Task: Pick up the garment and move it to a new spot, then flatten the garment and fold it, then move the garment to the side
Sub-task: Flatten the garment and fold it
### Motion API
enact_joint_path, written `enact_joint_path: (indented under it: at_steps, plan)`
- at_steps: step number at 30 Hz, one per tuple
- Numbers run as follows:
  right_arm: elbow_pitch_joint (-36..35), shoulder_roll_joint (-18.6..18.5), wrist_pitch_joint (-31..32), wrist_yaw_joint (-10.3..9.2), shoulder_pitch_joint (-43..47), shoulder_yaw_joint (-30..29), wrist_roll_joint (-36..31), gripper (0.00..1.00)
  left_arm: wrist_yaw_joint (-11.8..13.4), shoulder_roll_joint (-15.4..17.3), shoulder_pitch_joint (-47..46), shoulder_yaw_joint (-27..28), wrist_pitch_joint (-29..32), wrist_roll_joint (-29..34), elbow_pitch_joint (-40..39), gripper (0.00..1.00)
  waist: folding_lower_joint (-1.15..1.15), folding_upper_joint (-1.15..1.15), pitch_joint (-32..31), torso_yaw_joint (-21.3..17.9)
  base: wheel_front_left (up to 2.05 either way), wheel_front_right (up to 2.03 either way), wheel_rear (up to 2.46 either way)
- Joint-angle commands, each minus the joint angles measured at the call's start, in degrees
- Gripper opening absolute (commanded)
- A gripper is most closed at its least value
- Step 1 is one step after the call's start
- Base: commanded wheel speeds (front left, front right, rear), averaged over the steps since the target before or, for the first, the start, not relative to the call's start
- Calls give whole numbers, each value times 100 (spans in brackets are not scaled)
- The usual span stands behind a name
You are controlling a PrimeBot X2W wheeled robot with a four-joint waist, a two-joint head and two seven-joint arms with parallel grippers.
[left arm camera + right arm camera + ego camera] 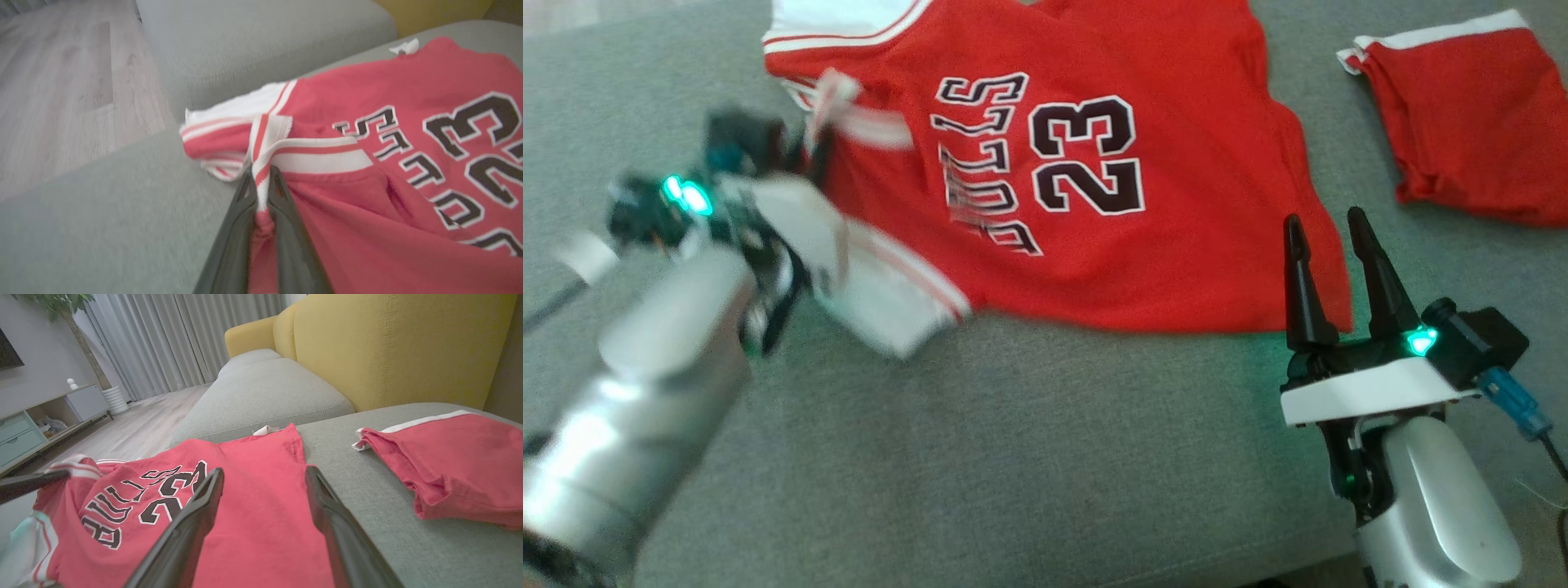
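Note:
The garment (1192,245) is a red jersey with white trim and "BULLS 23" on it, spread on a grey sofa cushion (1029,457). My left gripper (810,151) is at the jersey's left edge, blurred in the head view. In the left wrist view my left gripper (261,177) is shut on a bunched strip of white-and-red trim, and the garment (367,228) lies beyond it. My right gripper (1325,222) stands open at the jersey's lower right corner. Over the garment (253,531) in the right wrist view, my right gripper (264,473) has nothing between its fingers.
A second red piece with a white band (1470,122) lies on the cushion to the right, apart from the jersey. A yellow sofa back (388,347) rises behind. Another grey cushion (265,41) and wooden floor (61,81) lie past the jersey's left end.

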Motion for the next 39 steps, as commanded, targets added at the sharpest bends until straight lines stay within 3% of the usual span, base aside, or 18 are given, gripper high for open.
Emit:
enact_joint_path:
  at_steps: [1,4,5,6,12,18,31,35,39]
  plan:
    - [-187,-9,-60,-4,-162,134,33,100,-17,155,-452,266,-91,94,-67,0,-1,0,41,-45,0,0,0]
    - [-180,-9,-60,-4,-188,135,69,100,-124,122,-675,283,-139,99,164,0,-1,0,87,-81,0,0,0]
    - [-183,-9,-60,-4,-194,137,79,100,-123,126,-742,291,-184,122,236,69,-1,0,107,-86,0,0,0]
    - [-186,-9,-60,-4,-198,136,89,100,-97,135,-796,307,-258,150,306,100,-1,0,121,-87,0,0,0]
    - [-173,-9,-60,-4,-161,70,104,100,29,220,-830,359,-796,281,502,100,-1,0,118,29,0,0,0]
    - [-169,-9,-60,-4,-119,-43,32,100,337,298,-451,535,-1395,224,279,100,-1,0,-110,281,0,0,0]
    - [-307,-9,-60,-4,277,-324,-172,100,1325,213,1608,1088,-2122,-5,-1593,100,-1,0,-742,861,0,0,0]
    - [-322,-9,-60,-4,373,-347,-172,100,1482,88,2285,1326,-2135,60,-2056,100,-1,0,-840,926,0,0,0]
    - [-353,-9,-60,-4,390,-322,-166,100,1466,16,2623,1525,-2137,252,-2288,100,-1,0,-825,944,0,0,0]
